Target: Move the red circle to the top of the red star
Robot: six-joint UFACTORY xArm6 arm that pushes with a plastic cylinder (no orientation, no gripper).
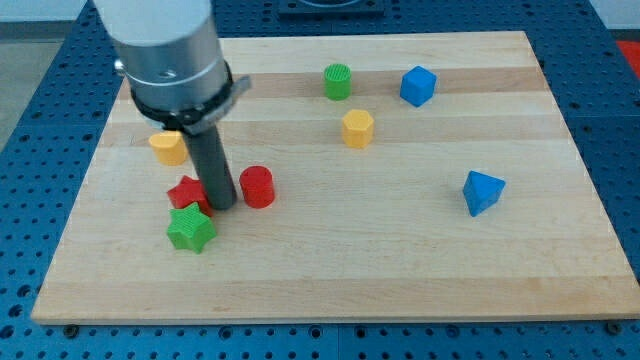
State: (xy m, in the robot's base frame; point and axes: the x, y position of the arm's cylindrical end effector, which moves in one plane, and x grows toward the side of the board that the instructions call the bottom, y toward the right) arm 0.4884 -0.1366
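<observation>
The red circle [257, 186] stands on the wooden board, left of centre. The red star [186, 192] lies just to its left, partly hidden by my rod. My tip [222, 205] rests on the board between the two, touching or nearly touching the star's right side and a small gap from the circle's left side. A green star [191, 230] sits right below the red star, touching it or nearly so.
A yellow block [167, 147] lies above the red star, at the rod's left. A green cylinder [338, 81], a yellow hexagon [357, 128] and a blue cube [418, 85] sit toward the view's top. A blue block [482, 192] sits at the right.
</observation>
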